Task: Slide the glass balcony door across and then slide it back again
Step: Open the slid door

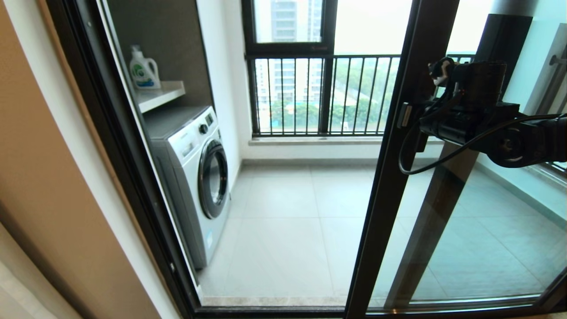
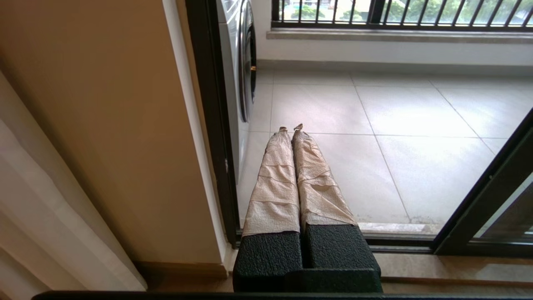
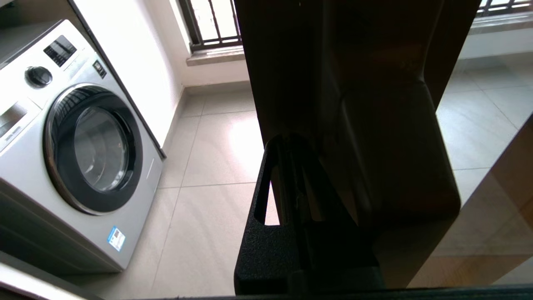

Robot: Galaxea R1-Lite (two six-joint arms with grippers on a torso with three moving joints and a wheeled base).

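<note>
The glass balcony door [image 1: 390, 177] stands on the right of the doorway, its dark brown upright slanting across the head view; the opening to its left is open. My right gripper [image 1: 409, 117] reaches in from the right, up against that upright at handle height. In the right wrist view the door's upright fills the centre, and the right gripper [image 3: 287, 141] has its dark fingers closed round a slim handle bar. The left gripper [image 2: 291, 127], with tape-wrapped fingers pressed together and nothing held, hangs low by the left jamb. The door's lower frame [image 2: 483, 196] shows there too.
A washing machine [image 1: 195, 177] stands on the balcony's left side under a shelf [image 1: 161, 93] with a detergent bottle [image 1: 144, 71]. A black railed window [image 1: 319, 93] closes the far end. The fixed door frame [image 1: 110, 155] and floor track [image 2: 399, 243] border the opening. A curtain [image 2: 41, 208] hangs at left.
</note>
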